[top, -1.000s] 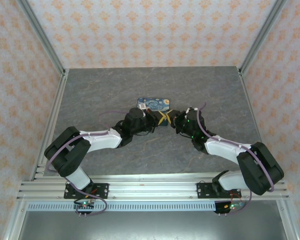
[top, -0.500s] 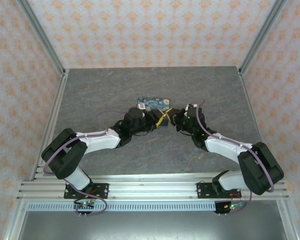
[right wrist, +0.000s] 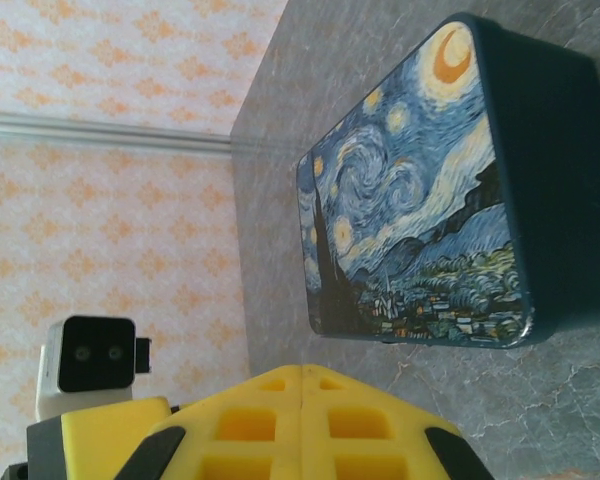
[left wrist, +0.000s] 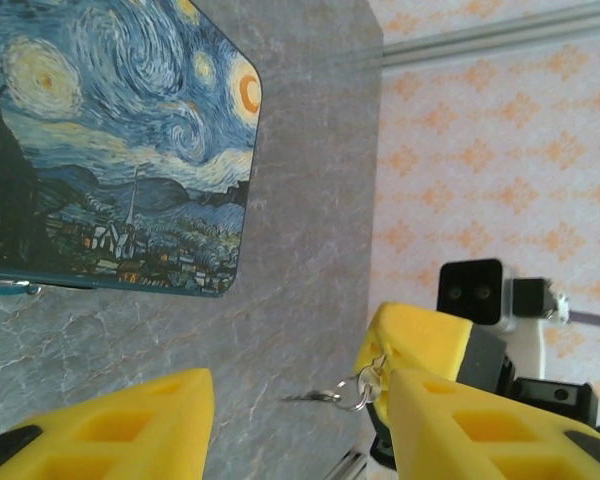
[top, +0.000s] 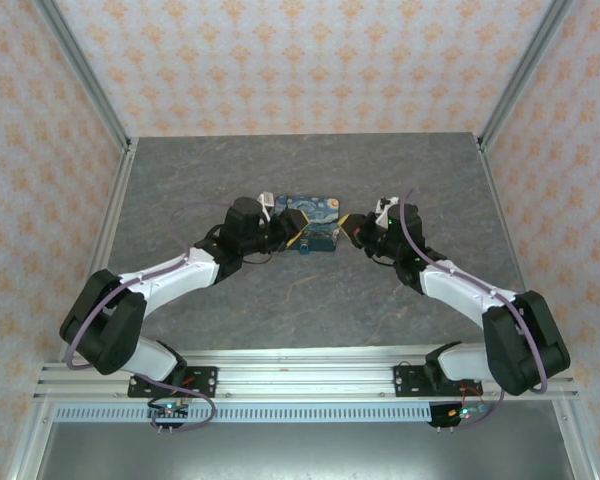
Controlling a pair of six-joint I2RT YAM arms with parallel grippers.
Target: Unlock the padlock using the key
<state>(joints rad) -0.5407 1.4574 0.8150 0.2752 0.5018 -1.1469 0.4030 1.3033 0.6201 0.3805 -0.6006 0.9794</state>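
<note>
Key (left wrist: 305, 397) gripped by its ring in closed right hand (right wrist: 300, 385), tip out over worktop (left wrist: 310, 200). Left hand (top: 290, 233) open, empty. Insertion pending: padlock hangs at front edge of box (top: 315, 212). Steady it, then align key.

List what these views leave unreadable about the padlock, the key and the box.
- padlock: left wrist view, perhaps the teal sliver cut off by the left edge; shackle state unreadable.
- key: left wrist view, too thin to read its teeth; top view, too small.
- box: top view, its left part hidden by the left gripper; any hasp unseen.
</note>
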